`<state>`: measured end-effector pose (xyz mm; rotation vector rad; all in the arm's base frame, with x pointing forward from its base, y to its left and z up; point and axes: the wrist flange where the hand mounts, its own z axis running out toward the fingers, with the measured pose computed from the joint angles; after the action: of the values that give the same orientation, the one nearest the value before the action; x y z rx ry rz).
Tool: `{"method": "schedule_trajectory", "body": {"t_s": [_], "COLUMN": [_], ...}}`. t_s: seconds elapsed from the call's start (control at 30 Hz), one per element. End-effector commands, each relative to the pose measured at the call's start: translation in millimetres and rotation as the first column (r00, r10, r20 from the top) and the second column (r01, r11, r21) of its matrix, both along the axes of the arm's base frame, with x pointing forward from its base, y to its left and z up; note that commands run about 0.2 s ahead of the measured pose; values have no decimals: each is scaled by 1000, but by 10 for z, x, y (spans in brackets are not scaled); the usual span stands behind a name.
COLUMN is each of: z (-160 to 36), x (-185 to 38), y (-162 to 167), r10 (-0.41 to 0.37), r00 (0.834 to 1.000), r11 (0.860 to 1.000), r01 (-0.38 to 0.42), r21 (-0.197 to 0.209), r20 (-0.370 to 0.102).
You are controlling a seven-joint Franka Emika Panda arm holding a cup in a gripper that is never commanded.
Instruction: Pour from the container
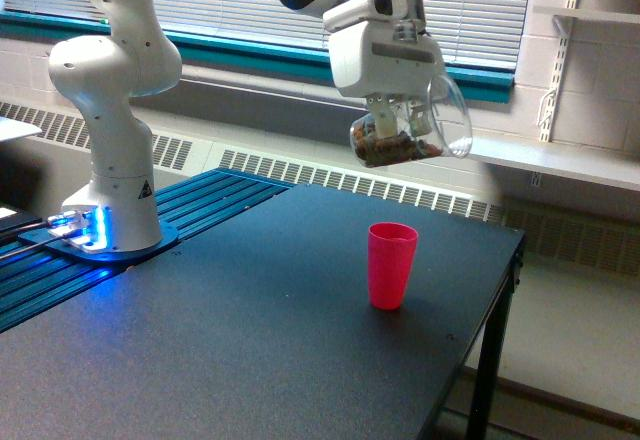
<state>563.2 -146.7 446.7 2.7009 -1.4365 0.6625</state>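
Observation:
My gripper (392,112) hangs high over the table, shut on the container (412,132), a clear wide-rimmed beaker. The beaker is tilted with its rim toward the exterior view's right, and brown pieces lie in its lower side. Below it, slightly to the left, a pink tapered cup (391,264) stands upright on the dark table (230,350). Nothing is falling between them.
The arm's white base (110,195) stands at the exterior view's left on blue rails. The table's right edge (490,320) drops off close to the pink cup. A white shelf (550,160) and a wall radiator lie behind.

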Motion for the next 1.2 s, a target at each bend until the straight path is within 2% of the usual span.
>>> {"method": "schedule_trajectory", "body": {"t_s": [0.03, 0.37, 0.7, 0.83, 1.2], "z": [150, 59, -325, -414, -509], "x": [-139, -361, -580, -646, -861], "y": [147, 465, 861, 963, 1147], "r10": [-33, -25, -18, -20, -43], "r00": [999, 999, 997, 996, 993], "r11": [999, 999, 1000, 1000, 999], "r01": [33, 25, 17, 20, 42], "r21": [-9, -29, -6, -4, -14], "r20": [14, -20, -71, -84, -110]}}
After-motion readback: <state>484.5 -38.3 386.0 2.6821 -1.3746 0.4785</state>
